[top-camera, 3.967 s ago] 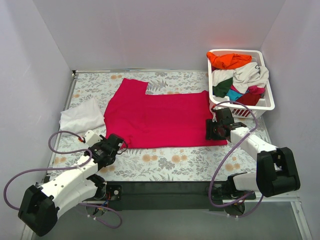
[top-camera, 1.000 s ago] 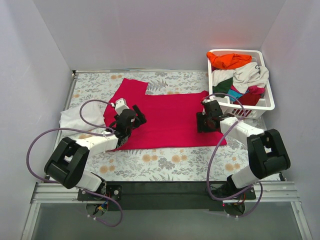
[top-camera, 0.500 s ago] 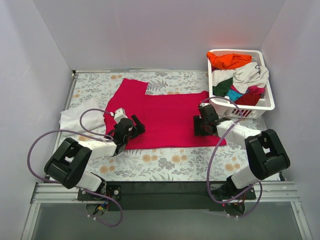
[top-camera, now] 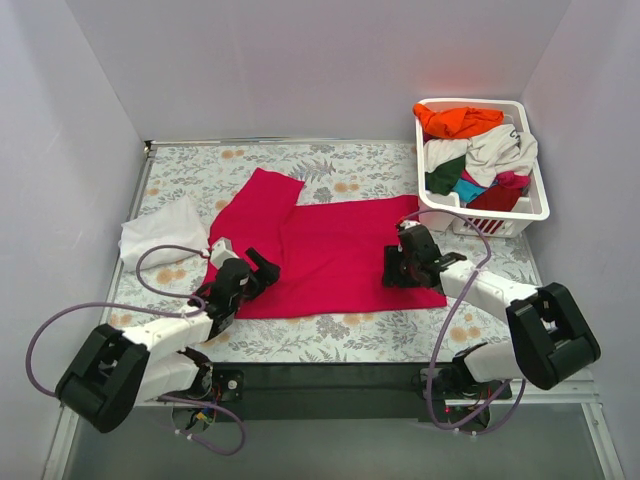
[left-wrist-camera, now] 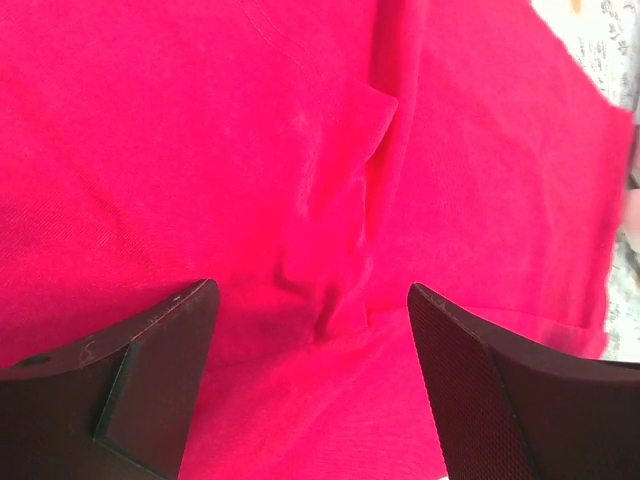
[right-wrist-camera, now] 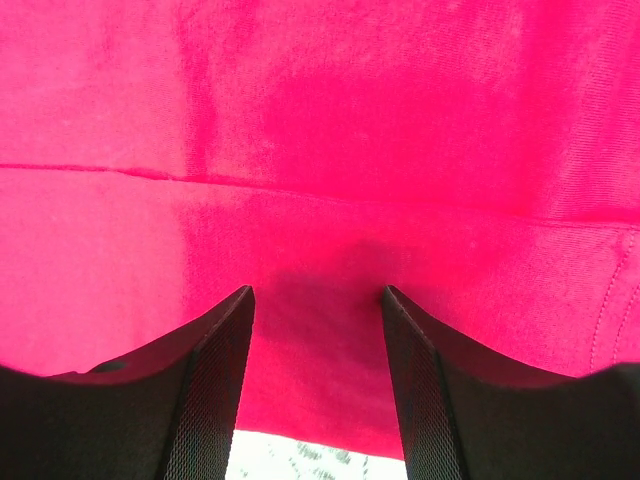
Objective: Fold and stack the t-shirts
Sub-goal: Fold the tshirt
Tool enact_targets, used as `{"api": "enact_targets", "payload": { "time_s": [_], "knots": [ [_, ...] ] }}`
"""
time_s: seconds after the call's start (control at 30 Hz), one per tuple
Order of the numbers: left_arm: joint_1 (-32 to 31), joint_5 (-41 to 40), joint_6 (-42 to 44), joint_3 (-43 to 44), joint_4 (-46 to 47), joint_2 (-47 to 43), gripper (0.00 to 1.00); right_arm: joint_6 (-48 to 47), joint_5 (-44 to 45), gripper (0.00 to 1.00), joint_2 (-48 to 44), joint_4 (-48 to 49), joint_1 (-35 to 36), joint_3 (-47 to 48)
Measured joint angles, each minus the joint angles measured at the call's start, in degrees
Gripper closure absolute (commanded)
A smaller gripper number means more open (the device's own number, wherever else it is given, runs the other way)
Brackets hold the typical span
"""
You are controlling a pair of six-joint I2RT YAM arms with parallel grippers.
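Crimson-pink t-shirt [top-camera: 330, 255] lies spread across the middle of the floral tabletop [top-camera: 350, 335], one sleeve angled up at its far left corner and its near hem close to the arms. The left tool [left-wrist-camera: 310, 295] sits over the shirt's left part, its fingers spread, with a small pucker of cloth between them. The right tool [right-wrist-camera: 315, 295] is set on the shirt's right part just inside the near hem, its fingers also spread over flat cloth. A white t-shirt [top-camera: 160, 240] lies folded at the left edge. At the far right, a white slotted basket [top-camera: 535, 205] holds orange [top-camera: 458, 120], off-white [top-camera: 500, 148], green [top-camera: 445, 178] and teal [top-camera: 468, 187] shirts.
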Motion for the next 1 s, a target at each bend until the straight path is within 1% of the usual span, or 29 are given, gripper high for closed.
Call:
{"api": "enact_targets", "payload": {
  "time_s": [0.1, 0.2, 0.37, 0.57, 0.6, 0.63, 0.67, 0.73, 0.77, 0.83, 0.9, 1.0],
  "knots": [
    [-0.02, 0.50, -1.51, -2.62, -2.25, -5.25, 0.28, 2.05, -0.81, 0.50, -2.64, -0.74, 1.07, -1.84],
    [0.00, 0.94, -2.84, -4.04, -3.93, -8.46, 0.28, 3.96, -1.27, 0.49, -4.96, -2.40, 2.36, -3.15],
    [0.00, 1.92, -4.07, -5.14, -4.26, -10.21, 0.28, 6.64, -1.66, 0.47, -8.17, -6.08, 3.34, -4.48],
    [0.07, 3.15, -4.44, -6.01, -4.26, -11.78, 0.28, 8.92, -2.40, 0.46, -12.20, -7.63, 3.43, -6.91],
    [0.07, 3.37, -4.28, -6.03, -4.55, -12.11, 0.27, 9.25, -2.47, 0.46, -13.07, -8.35, 3.48, -7.23],
    [0.04, 3.54, -3.93, -6.01, -4.90, -12.37, 0.23, 9.44, -2.47, 0.46, -13.97, -9.29, 3.56, -7.56],
    [0.04, 3.61, -3.54, -5.90, -5.29, -12.57, 0.23, 9.51, -2.49, 0.46, -14.88, -10.36, 3.58, -7.78],
    [0.04, 3.63, -2.21, -4.55, -7.28, -12.70, 0.20, 9.51, -2.45, 0.46, -16.28, -13.16, 3.65, -7.80],
    [0.02, 3.56, -1.33, -3.61, -8.55, -12.48, 0.15, 9.49, -2.43, 0.46, -16.72, -14.19, 3.65, -7.78],
    [-0.02, 3.06, 0.46, -0.72, -11.76, -11.76, 0.14, 9.35, -2.27, 0.45, -17.27, -17.11, 3.65, -6.93],
    [-0.02, 1.62, 2.49, 3.32, -13.77, -10.27, 0.13, 8.87, -1.70, 0.44, -17.22, -19.15, 3.65, -4.70],
    [-0.02, -1.62, 6.40, 13.18, -15.37, -5.53, 0.11, 6.95, 0.83, 0.44, -15.82, -21.09, 3.65, 2.25]
  ]
}}
